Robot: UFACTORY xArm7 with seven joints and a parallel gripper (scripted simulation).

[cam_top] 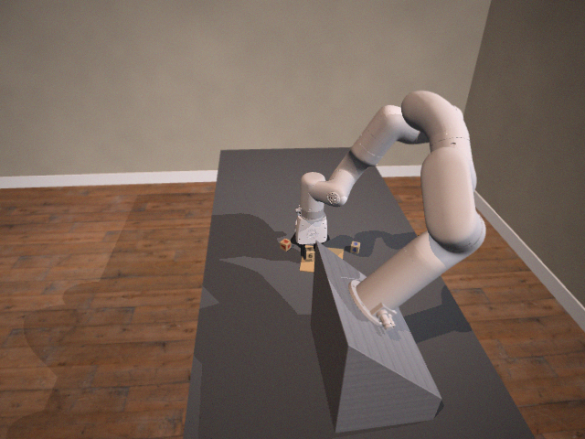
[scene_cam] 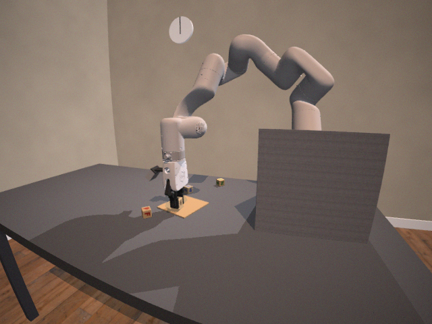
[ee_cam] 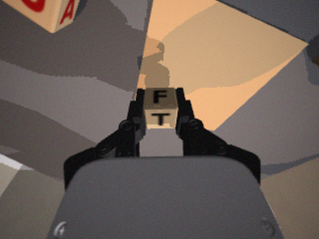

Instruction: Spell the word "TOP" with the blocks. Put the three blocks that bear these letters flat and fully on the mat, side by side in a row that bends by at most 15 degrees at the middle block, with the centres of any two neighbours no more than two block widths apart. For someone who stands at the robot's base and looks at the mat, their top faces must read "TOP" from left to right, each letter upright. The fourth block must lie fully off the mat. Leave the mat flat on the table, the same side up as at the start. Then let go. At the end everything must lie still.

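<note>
Two plain greige walls (cam_top: 236,85) (scene_cam: 261,104) meet in a corner, at one o'clock from above and at eleven in the exterior view. There, a round white clock (scene_cam: 181,30) hangs toward eleven o'clock, one dark hand pointing to twelve. White skirting (cam_top: 108,178) (scene_cam: 412,223) edges the foot of the walls. The floor (cam_top: 118,264) (scene_cam: 76,300) is warm brown wood planking, seen at nine o'clock from above. A long dark gray table (cam_top: 245,358) (scene_cam: 244,279) stands on it; one dark leg (scene_cam: 19,275) shows at eight o'clock. Light throws large, hard-edged shadows over tabletop and planks.
</note>
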